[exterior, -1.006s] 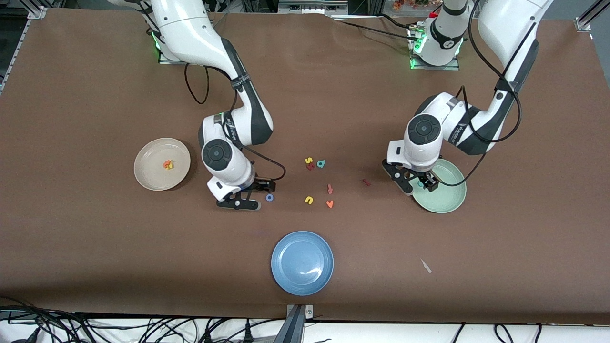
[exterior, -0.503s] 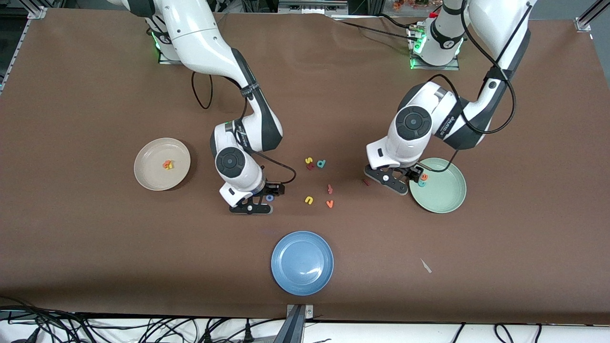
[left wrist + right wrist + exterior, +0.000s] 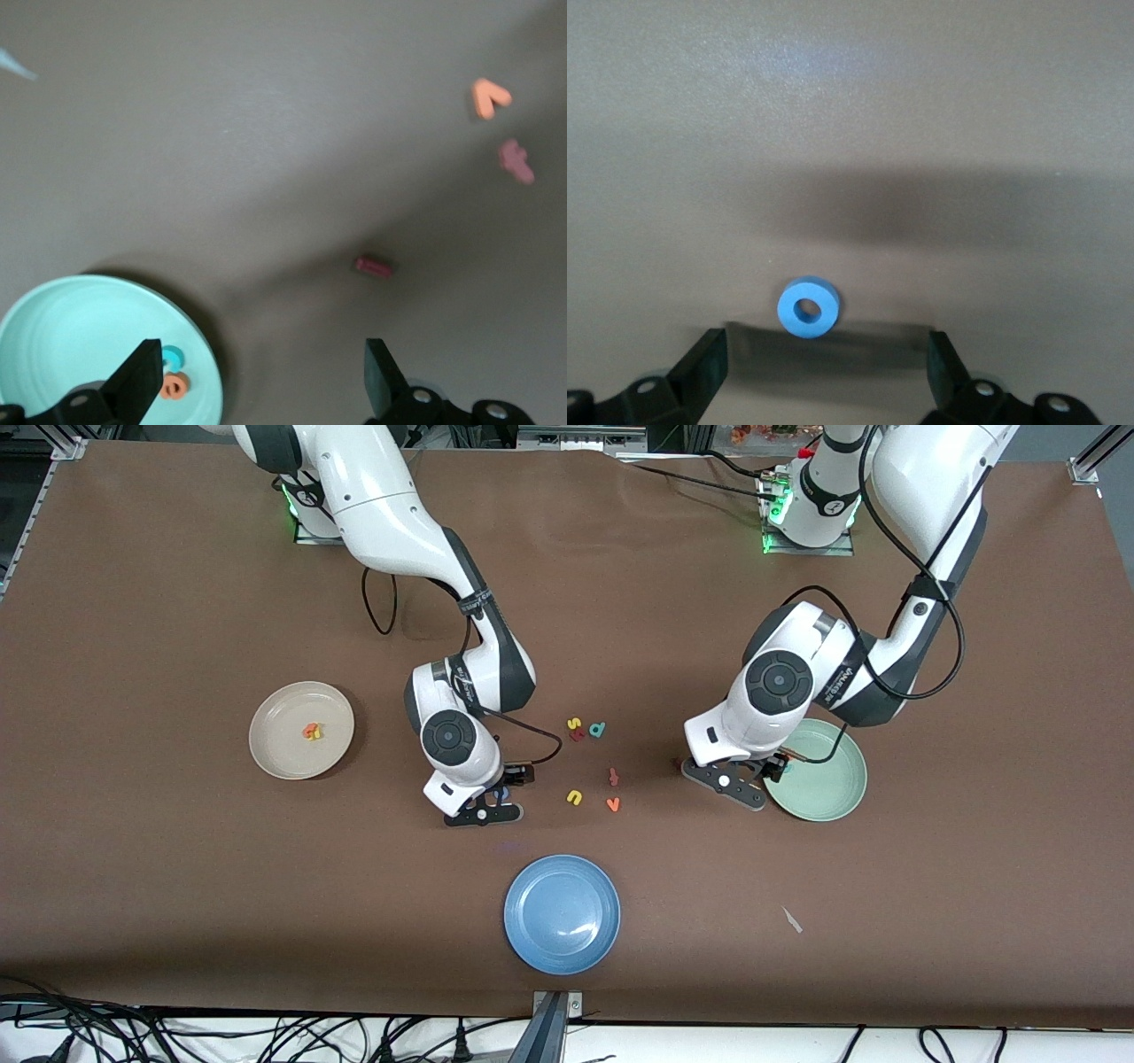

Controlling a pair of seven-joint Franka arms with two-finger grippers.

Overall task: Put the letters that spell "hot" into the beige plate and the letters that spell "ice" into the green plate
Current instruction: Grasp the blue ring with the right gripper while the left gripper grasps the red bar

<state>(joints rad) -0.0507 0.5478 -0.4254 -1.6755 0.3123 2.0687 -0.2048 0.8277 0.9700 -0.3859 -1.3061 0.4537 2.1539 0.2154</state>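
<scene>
While both grippers hang wide open and empty, the right gripper (image 3: 819,376) sits directly over the blue ring (image 3: 807,307), ring centred btwn its 2 fingers. Left gripper (image 3: 257,381) hovers beside the green plate (image 3: 53,328); red bar (image 3: 373,266) lies just ahead, nearer 1 finger, long axis roughly across the gap.

Two letters (image 3: 311,732) in the beige plate (image 3: 275,757), two letters (image 3: 171,373) in the green plate (image 3: 62,328), "i" (image 3: 374,266) just beside it.

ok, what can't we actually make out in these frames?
- Front view: blue ring hidden under the right hand.
- Front view: letters in the green plate covered by the left hand.
- Front view: letters in the beige plate too small to read.
</scene>
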